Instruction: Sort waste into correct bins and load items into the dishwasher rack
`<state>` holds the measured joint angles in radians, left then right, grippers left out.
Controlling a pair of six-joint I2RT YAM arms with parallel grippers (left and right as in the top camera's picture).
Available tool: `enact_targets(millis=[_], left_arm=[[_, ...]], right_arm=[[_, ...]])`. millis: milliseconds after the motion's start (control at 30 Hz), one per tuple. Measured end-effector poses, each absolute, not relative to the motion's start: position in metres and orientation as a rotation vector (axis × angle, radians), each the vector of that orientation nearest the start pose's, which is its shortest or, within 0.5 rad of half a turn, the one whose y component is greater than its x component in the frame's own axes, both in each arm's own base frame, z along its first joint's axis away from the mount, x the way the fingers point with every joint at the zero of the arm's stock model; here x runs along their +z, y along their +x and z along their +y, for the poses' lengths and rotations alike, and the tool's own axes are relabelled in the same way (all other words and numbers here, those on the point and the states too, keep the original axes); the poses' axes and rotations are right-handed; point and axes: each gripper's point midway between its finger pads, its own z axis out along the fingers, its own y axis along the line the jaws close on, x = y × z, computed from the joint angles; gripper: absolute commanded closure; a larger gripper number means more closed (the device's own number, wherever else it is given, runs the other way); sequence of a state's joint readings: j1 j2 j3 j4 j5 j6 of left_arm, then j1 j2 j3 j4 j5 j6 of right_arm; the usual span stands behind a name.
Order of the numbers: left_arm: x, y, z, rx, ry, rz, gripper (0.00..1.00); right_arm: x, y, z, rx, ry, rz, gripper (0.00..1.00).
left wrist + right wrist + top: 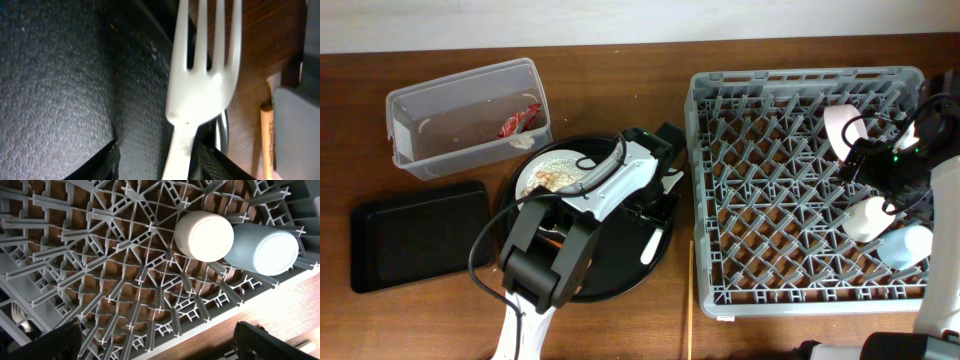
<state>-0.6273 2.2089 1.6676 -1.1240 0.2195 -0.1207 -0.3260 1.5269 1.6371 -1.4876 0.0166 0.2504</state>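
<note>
Left gripper (175,160) is closing on the white plastic fork (200,85), whose tines extend ahead of the fingers above the round black tray (60,90). Behind this gripper, on the tray, sits the white plate (545,172) with rice-like scraps (555,178). Right gripper (160,345) hangs over the dishwasher rack (125,280), fingers spread and empty; just ahead of it the white cup (204,236) and blue cup (267,249) stand inverted, touching. Red wrapper (519,121) lies in the clear tub (420,110); beside it the black rectangular tray (415,235).

no readable text, labels or numbers
</note>
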Motion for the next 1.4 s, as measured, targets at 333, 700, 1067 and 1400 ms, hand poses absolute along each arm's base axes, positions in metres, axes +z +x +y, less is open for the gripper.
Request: enact_targets(millis=[333,700,1067,1400], left_arm=[[0.009,0.302,-0.259,-0.248,0.797,3.173,1.00],[0.015,0.313,-0.253,-0.178,0.792,3.156,0.54],[0.007,0.335,-0.267,-0.193,0.760,3.125,0.62],[0.006,0.328,-0.260,-0.154,0.749,3.166,0.85]], right_arm=[[0.223,0.277,-0.097,-0.035,0.840,2.825,0.01],[0.223,0.277,-0.097,-0.035,0.840,2.824,0.01],[0.222,0.277,-0.096,-0.035,0.839,2.825,0.01],[0.222,0.277,-0.096,-0.035,0.839,2.825,0.01]])
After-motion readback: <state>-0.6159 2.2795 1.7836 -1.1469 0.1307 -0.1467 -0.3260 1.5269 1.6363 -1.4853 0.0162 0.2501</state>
